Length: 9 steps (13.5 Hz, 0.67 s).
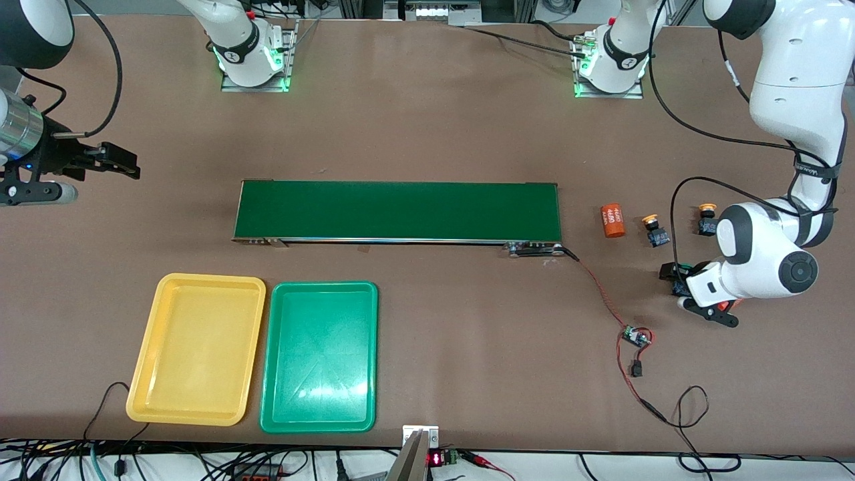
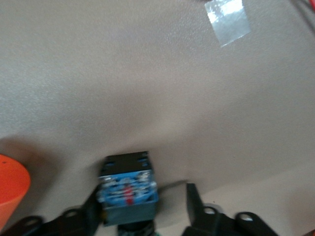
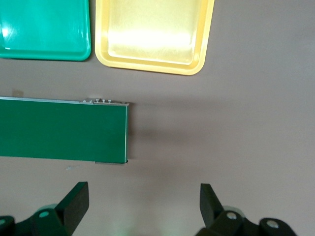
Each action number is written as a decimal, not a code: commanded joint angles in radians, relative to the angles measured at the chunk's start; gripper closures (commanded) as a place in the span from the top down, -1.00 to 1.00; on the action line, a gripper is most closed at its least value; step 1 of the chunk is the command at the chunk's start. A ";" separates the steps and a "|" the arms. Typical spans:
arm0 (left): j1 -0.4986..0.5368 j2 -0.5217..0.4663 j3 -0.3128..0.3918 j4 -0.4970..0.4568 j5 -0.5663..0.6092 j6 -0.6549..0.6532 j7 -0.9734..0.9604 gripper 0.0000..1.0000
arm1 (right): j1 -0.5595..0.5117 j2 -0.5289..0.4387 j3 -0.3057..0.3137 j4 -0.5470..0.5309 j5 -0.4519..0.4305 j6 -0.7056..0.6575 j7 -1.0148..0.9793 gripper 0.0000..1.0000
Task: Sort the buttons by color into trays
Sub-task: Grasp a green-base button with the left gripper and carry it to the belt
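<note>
**Green or yellow? One button between the jaws, trays waiting**

Black jaws of the left gripper [image 2: 142, 196] stand low on the worktop [image 1: 427, 120] at the left arm's end, one on each side of a button [image 2: 129, 189]. One finger [image 2: 92, 211] lies against the button's blue-and-black body. The other finger [image 2: 193, 199] shows a gap, so the grasp is not clenched. The button's cap is hidden, so I cannot tell its colour.

To do this step well, I judge that the jaws should close squarely on the flat sides of the body. The button sits nearer one finger and may slide or twist as the other meets it. An orange shape [image 2: 12, 187] lies just beside the jaws and should not be nudged. Lift only once both fingers bear on the body.

The right gripper [image 3: 142, 196] waits over bare worktop at the right arm's end, its jaws spread wide and holding nothing.

By count:
- **Buttons:** three are in view. One is between the jaws, and two yellow-capped ones [image 1: 653, 227] [image 1: 706, 218] stand farther from the front camera than it. No fourth shows.
- **Trays:** there are two, the yellow tray [image 1: 200, 279] and the green tray [image 1: 320, 286]. They lie side by side, nearer the camera than the belt [image 1: 397, 209], and hold no button.
- **Cylinder:** one orange cylinder [image 1: 612, 221] lies between the belt and the yellow-capped buttons.
</note>
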 commanded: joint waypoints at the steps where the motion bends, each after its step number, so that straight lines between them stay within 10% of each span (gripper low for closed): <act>1: -0.003 -0.063 -0.008 -0.049 0.022 -0.009 0.022 -1.00 | -0.006 -0.007 0.004 -0.012 0.014 0.014 0.021 1.00; 9: -0.097 -0.239 -0.103 -0.086 -0.018 -0.240 0.055 -1.00 | -0.003 -0.010 0.004 -0.018 0.017 0.002 0.021 1.00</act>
